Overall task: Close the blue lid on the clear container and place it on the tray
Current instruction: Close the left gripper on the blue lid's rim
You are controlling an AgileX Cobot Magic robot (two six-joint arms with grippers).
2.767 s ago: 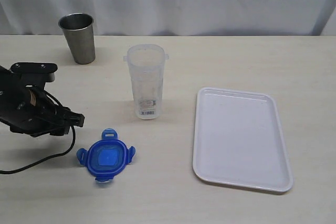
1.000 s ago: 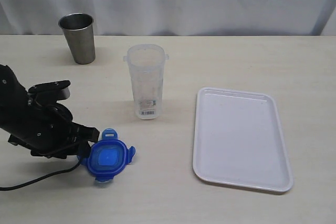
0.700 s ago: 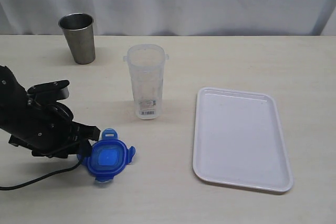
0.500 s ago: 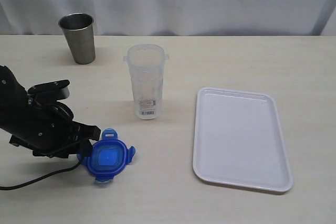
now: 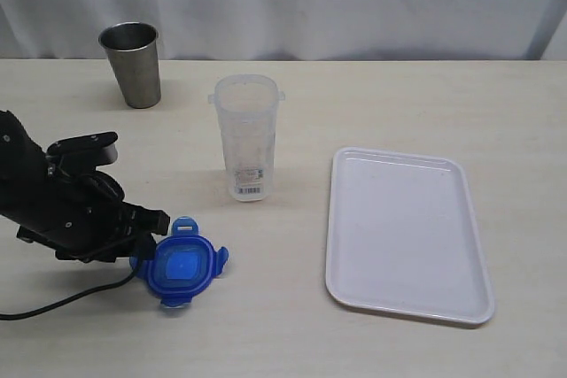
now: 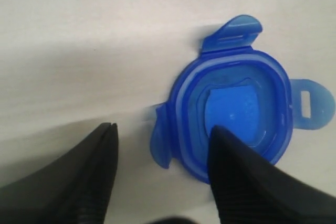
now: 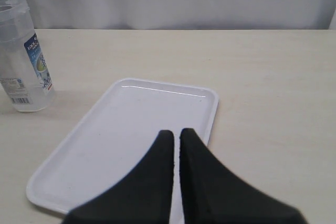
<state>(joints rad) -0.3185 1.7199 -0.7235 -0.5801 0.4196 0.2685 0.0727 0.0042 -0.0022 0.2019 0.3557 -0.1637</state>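
Observation:
The blue lid (image 5: 180,266) lies flat on the table near the front left, its flaps spread out. My left gripper (image 5: 151,238) is low at the lid's left edge and open. In the left wrist view, the left gripper (image 6: 163,130) has one finger over the blue lid's (image 6: 239,111) rim and the other over bare table, with a flap between them. The clear container (image 5: 247,137) stands upright and uncovered mid-table, with its barcode sticker near the base. The tray (image 5: 407,232) lies to its right. My right gripper (image 7: 176,132) is shut with nothing in it, in front of the tray (image 7: 105,145); it does not show in the exterior view.
A steel cup (image 5: 133,64) stands at the back left, behind my left arm. A black cable (image 5: 53,300) trails from that arm across the table to the left. A white curtain hangs behind the table. The clear container (image 7: 23,56) also shows in the right wrist view.
Since 2.8 s ago my left arm has swung forward and right, down to the lid's left edge. Over the last second it has barely moved. The lid, container and tray stay put.

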